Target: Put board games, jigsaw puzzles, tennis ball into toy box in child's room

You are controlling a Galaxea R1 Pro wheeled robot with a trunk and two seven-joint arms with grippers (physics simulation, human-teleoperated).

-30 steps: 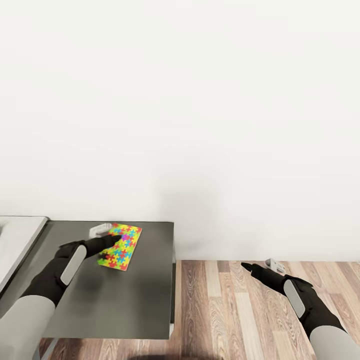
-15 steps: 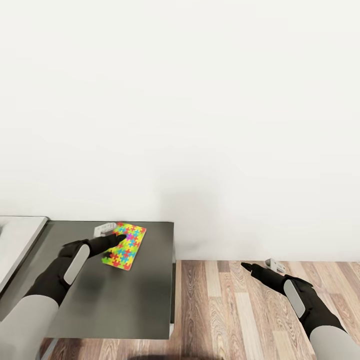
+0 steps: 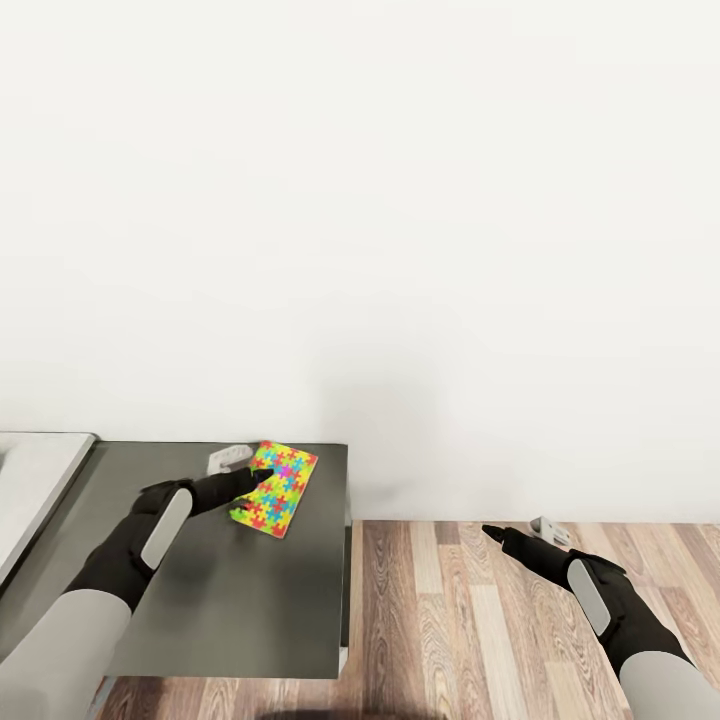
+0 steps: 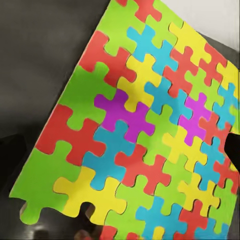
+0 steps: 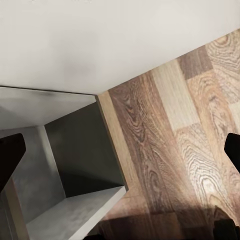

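The left hand (image 3: 262, 478) and its jigsaw puzzle (image 3: 276, 489) have shifted rightward along the cabinet top (image 3: 230, 590).

A flat oblong jigsaw puzzle box (image 3: 276, 488) patterned in bright multicoloured interlocking pieces is held by the left hand just above the dark grey cabinet top (image 3: 230, 600), near its back right corner.

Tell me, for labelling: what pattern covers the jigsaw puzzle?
Jigsaw puzzle: bright multicoloured interlocking pieces, clearest in the left wrist view.

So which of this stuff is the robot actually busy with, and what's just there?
Part of the job:
- jigsaw puzzle
- left hand, at the puzzle
- dark cabinet top under it

Just there:
- right hand, idle over the wood floor
- white wall
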